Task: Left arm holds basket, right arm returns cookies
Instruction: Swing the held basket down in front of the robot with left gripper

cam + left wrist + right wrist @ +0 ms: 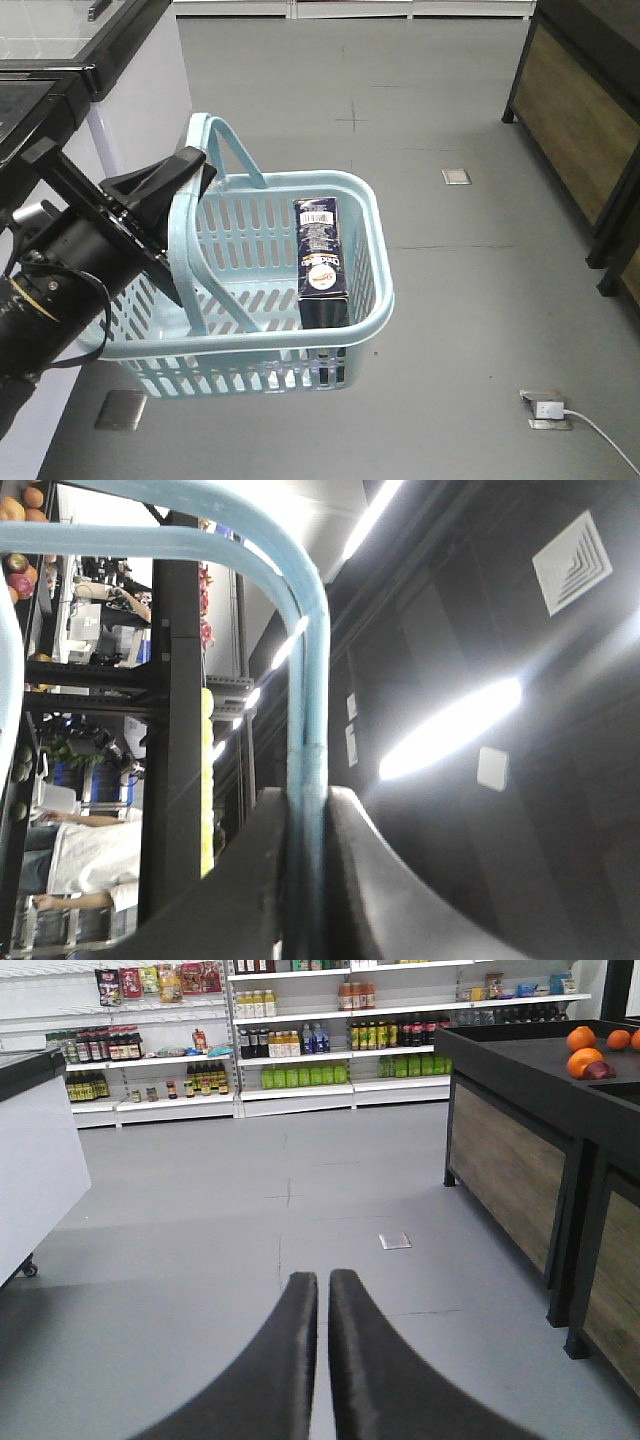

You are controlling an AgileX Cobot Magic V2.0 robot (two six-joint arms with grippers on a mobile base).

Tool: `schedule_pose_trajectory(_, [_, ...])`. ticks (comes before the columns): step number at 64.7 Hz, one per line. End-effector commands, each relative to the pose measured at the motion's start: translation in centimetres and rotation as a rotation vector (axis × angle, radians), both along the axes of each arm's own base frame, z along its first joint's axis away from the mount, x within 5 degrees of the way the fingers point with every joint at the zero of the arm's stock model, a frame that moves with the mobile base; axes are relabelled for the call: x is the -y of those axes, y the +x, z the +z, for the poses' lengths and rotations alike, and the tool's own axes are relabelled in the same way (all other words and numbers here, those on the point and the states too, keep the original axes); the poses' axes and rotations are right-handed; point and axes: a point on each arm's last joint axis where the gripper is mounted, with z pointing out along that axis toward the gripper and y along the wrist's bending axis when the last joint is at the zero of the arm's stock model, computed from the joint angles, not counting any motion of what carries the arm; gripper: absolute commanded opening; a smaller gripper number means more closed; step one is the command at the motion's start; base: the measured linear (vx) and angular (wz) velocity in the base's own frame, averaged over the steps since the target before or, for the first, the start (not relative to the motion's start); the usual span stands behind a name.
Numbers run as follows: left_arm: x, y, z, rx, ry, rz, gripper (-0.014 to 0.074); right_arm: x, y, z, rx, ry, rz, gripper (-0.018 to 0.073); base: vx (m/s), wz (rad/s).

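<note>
The light blue basket hangs above the grey floor, held by both hoop handles. My left gripper is shut on those handles; the left wrist view shows the blue handles pinched between the jaws of my left gripper. The dark navy cookies box stands upright inside the basket near its right wall, barcode patch at the top. My right gripper shows only in its wrist view. Its fingers are almost touching with nothing between them, and it points over open floor. The right arm is out of the front view.
Shelves of bottles line the far wall. A dark wood-panelled counter with oranges stands at the right. A white cabinet is at the left. A floor socket with a plug and cable lies at the lower right.
</note>
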Motion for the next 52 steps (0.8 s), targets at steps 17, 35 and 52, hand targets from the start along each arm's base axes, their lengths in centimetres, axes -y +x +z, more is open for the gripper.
schedule_pose_trajectory(17, [1.2, -2.8, 2.2, 0.191, -0.168, 0.008, -0.0004, 0.1, 0.0, 0.2, 0.070, -0.017, -0.006, -0.0003, 0.00, 0.00])
schedule_pose_trajectory(35, [2.4, -3.9, 1.7, 0.180, -0.163, 0.032, -0.0004, 0.1, 0.0, 0.2, 0.070, -0.017, -0.006, -0.0003, 0.00, 0.00])
schedule_pose_trajectory(52, [3.5, -4.8, 1.7, 0.178, -0.162, -0.007, -0.0004, 0.1, 0.0, 0.2, 0.070, -0.017, -0.006, -0.0003, 0.00, 0.00])
